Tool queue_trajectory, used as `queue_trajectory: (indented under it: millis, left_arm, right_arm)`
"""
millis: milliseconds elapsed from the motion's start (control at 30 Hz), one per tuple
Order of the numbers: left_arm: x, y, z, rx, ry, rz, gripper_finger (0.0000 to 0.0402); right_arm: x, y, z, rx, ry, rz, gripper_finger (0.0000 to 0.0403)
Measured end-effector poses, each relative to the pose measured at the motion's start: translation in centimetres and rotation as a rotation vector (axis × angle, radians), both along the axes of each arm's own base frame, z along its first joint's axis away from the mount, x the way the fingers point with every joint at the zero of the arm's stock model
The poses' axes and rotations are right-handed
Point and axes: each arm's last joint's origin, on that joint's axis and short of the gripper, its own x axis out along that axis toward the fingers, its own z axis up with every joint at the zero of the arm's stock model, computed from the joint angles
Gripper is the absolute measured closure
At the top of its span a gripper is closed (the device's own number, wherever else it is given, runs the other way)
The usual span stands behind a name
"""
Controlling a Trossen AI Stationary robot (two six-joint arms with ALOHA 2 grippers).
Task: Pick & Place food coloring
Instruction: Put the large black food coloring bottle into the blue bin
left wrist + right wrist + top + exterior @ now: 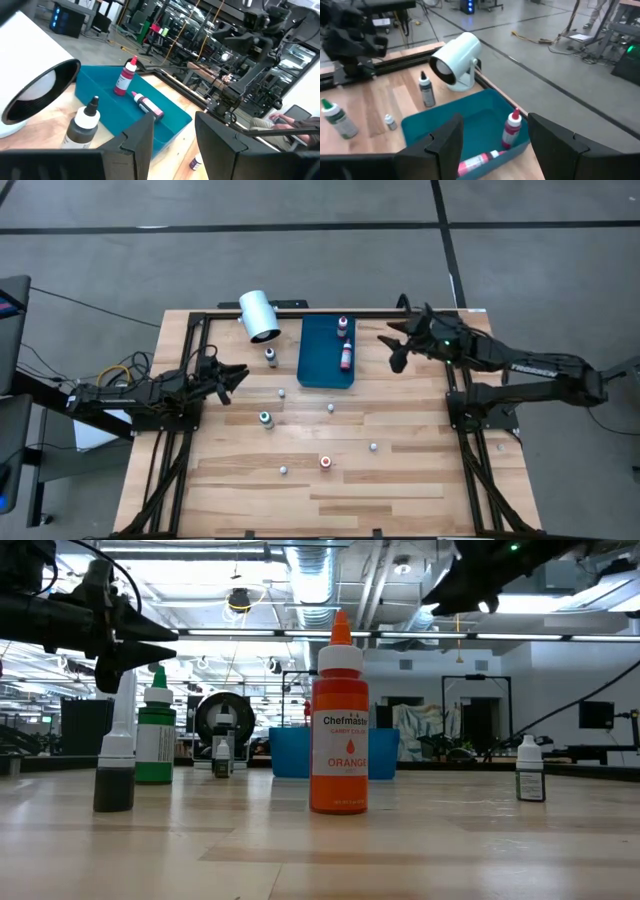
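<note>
Two grippers: both are hanging above the table, and neither is carrying anything.
Right gripper (397,352): you are holding it just off the tray's right edge near the far end, fingers half open with nothing between them.
Left gripper (236,373): you are keeping it over the left part of the table, fingers parted by a narrow gap and empty, aiming toward the tray.
Blue tray (318,360): it is sitting at the far middle of the table, between the two grippers.
Pink bottles (346,357): two are resting inside the tray, one standing near the far end (342,326), one lying on its side.
Dark-topped bottle (270,357): it is standing just left of the tray, near the white cylinder (259,315), which is tilted on a short stand.
Green bottle (265,419): it is standing on bare wood, nearer than the tray.
Orange bottle (326,463): it is standing upright toward the near middle, well apart from the tray.
Small whitish bottles (373,447): several are scattered over the wood around the green and orange ones.
</note>
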Motion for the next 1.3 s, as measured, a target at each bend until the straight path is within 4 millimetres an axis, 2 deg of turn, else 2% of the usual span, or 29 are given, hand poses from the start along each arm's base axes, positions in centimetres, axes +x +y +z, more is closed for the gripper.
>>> queue_trajectory:
  millis: [567, 967, 1300]
  left_arm:
    - [0.0, 0.0, 0.0, -0.013, -0.007, 0.005, 0.0265]
    - [0.0, 0.0, 0.0, -0.013, -0.009, 0.004, 0.0265]
    - [-0.1, 0.0, 0.7, 0.002, -0.033, -0.004, 0.0265]
  right_arm:
    - [-4.5, 2.9, -3.7, 0.089, -0.108, 0.077, 0.0196]
    - [-8.0, 4.3, -6.0, 0.099, -0.314, 0.156, 0.0196]
    - [-9.4, 4.7, -8.7, 0.160, -0.410, 0.185, 0.0196]
